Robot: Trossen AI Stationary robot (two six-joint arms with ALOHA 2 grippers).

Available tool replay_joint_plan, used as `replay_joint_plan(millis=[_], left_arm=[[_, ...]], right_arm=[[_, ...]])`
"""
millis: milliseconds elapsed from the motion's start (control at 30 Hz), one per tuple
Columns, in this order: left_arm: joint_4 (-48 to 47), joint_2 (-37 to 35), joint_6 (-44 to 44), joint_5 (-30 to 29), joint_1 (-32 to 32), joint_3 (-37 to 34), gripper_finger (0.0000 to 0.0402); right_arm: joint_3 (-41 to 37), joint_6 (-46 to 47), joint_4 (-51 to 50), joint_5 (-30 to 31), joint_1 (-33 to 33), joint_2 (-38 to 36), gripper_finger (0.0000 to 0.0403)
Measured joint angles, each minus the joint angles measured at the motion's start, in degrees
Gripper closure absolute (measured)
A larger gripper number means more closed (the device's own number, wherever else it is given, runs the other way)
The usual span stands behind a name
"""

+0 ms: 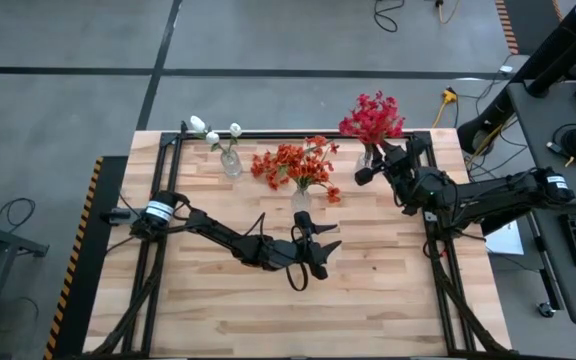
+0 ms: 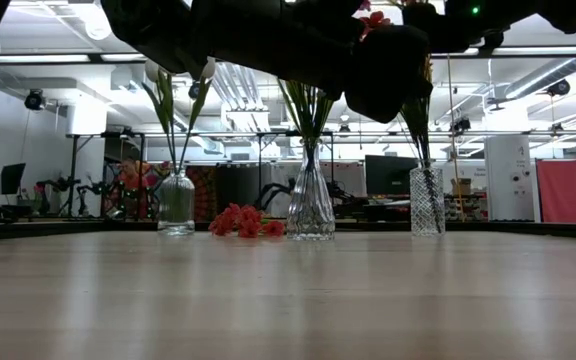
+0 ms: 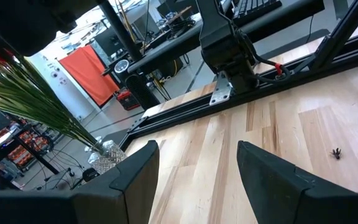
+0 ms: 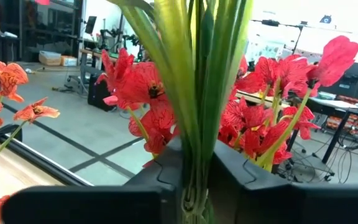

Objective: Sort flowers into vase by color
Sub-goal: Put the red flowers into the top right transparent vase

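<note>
Three glass vases stand along the table's far edge. The left vase [image 1: 230, 162] holds white flowers [image 1: 213, 132], the middle vase [image 1: 301, 197] orange flowers [image 1: 293, 162], and the right vase [image 1: 368, 158] red flowers [image 1: 371, 118]. My right gripper [image 1: 366, 172] is at the red flowers' green stems, just above the right vase [image 2: 427, 200], and is shut on them. Nearer the table's middle, my left gripper [image 1: 318, 255] hovers open with nothing between its fingers [image 3: 135, 177]. A cluster of orange-red blooms [image 2: 243, 222] lies on the table beside the middle vase [image 2: 310, 205]. My right gripper pinches the bundle of green stems [image 4: 197, 143] of the red flowers between its two fingers [image 4: 151, 193], below the blooms. The fingers reach in about level from the table's right side and lie across the stems. The stems stand upright, their lower ends in the right vase.
A black frame rail [image 1: 298, 133] runs along the far edge and down both sides of the wooden table [image 1: 368, 310]. The near half of the table is bare wood. A small dark speck [image 3: 336, 153] lies on the wood ahead of my left gripper.
</note>
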Motion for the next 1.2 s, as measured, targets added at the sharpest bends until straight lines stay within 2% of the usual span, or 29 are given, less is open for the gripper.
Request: replay_joint_plan(millis=[233,433,600,900,1200], left_arm=[[-0.26,0.00,0.02,-0.01,0.00,0.00,0.0203],[-0.28,0.00,0.02,-0.01,0.00,0.00,0.0203],[-0.31,0.00,0.04,-0.01,0.00,0.00,0.0203],[-0.39,-0.02,0.04,-0.01,0.07,0.00,0.0203],[-0.42,-0.02,0.04,-0.01,0.11,0.00,0.0203]], right_arm=[[-0.01,-0.26,-0.03,1.93,0.02,-0.54,0.0289],[0.00,-0.51,0.05,1.96,0.02,-1.16,0.0269],[0.26,-0.63,0.04,1.93,0.04,-1.30,0.0292],[0.28,-0.15,-0.01,1.94,0.03,-1.30,0.0385],[0.37,0.27,-0.62,1.94,0.02,-1.30,0.0384]])
